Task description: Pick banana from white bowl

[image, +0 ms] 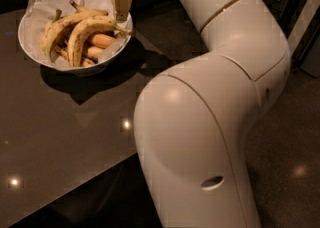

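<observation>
Looking past the arm (200, 137), whose pale elbow fills the near side of my view well short of the bowl, I see the dark glossy table (60, 137) running up to the bowl's foot.

The bowl (85, 69) sits on that table, lined with crinkled paper (37, 9) that stands above its rim. The banana (92, 24) lies on top of the heap inside it, arching across the middle of the bowl. Its thin end reaches the rim on the arm's side. A straighter banana (54, 31) lies against it on the side away from the arm, and small orange bananas (100, 39) are tucked beneath the arch.

The gripper (121, 14) hangs over the bowl's far rim on the arm's side, pointing down, just above the banana's thin end. The claw is partly open, but I cannot tell whether it touches the fruit.

I judge the banana to be light but soft. The brown flecks suggest ripeness, so a hard squeeze would bruise or split it. Its skin looks smooth and the curve could roll it out of a pinch. I would take it across the thick crown of the arch, which sits highest and clear of its neighbours, rather than by the thin end.
</observation>
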Controlling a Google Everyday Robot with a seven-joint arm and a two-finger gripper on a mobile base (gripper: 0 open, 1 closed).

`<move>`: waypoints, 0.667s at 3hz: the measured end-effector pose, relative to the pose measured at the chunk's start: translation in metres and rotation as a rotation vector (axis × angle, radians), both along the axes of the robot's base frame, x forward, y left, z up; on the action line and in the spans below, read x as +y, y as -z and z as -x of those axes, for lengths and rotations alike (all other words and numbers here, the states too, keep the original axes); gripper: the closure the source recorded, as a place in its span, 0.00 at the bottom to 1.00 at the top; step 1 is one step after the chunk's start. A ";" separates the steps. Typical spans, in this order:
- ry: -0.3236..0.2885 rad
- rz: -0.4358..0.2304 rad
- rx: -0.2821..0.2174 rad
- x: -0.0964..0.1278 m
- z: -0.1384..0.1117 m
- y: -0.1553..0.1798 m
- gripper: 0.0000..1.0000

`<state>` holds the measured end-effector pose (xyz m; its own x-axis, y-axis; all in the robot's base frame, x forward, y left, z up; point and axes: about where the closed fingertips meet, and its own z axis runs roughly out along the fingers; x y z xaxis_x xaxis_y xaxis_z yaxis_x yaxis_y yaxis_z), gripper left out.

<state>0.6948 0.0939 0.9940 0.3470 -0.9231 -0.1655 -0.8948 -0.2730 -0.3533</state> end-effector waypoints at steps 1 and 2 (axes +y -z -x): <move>0.017 -0.005 0.019 0.007 -0.006 0.009 0.41; 0.024 -0.015 0.040 0.016 -0.013 0.019 0.42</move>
